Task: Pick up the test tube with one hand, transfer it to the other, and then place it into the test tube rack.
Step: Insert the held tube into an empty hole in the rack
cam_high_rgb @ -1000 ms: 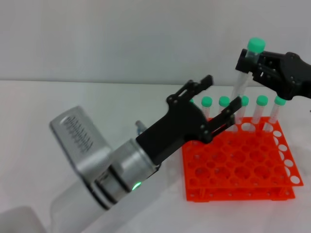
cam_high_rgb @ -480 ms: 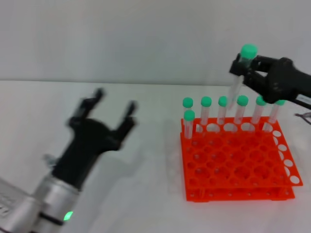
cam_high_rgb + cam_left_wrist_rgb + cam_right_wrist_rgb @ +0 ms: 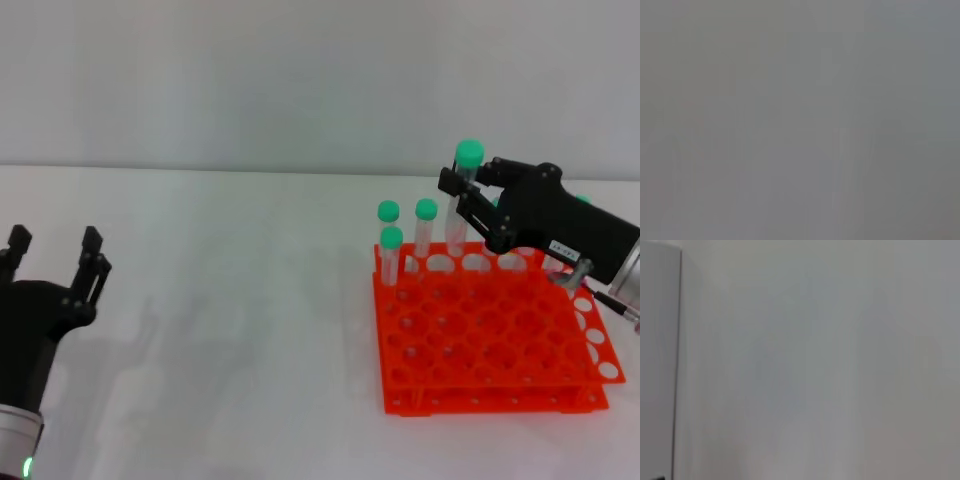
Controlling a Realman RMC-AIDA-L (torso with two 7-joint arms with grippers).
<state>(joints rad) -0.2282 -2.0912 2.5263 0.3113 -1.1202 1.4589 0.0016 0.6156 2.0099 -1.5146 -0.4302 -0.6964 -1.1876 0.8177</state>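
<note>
Nearest the camera, at the lower left of the head view, the left gripper (image 3: 52,256) was held well above the white tabletop (image 3: 230,330), its two black fingers (image 3: 93,262) spread apart and nothing between them (released, well away from everything else on the table). Its black body ran down out of the frame's corner.

Farther in and to the right stood the bright orange-red plastic test tube rack (image 3: 490,340), a two-tier grid of round holes resting flat on the table. In its back-left corner stood three clear tubes with green caps (image 3: 390,237), upright and close together; more of the back row was hidden behind the right arm.

Over that back row was the right gripper (image 3: 462,188), its black housing reaching in from the right edge. It was clenched around the slim clear test tube with the round bright green cap (image 3: 468,154), pinching it just below the cap. The tube hung roughly upright, slightly tilted, its lower end down at the rack's back row beside the other tubes; whether the tip had entered a hole could not be told.

Both wrist views showed only a blank grey surface.
</note>
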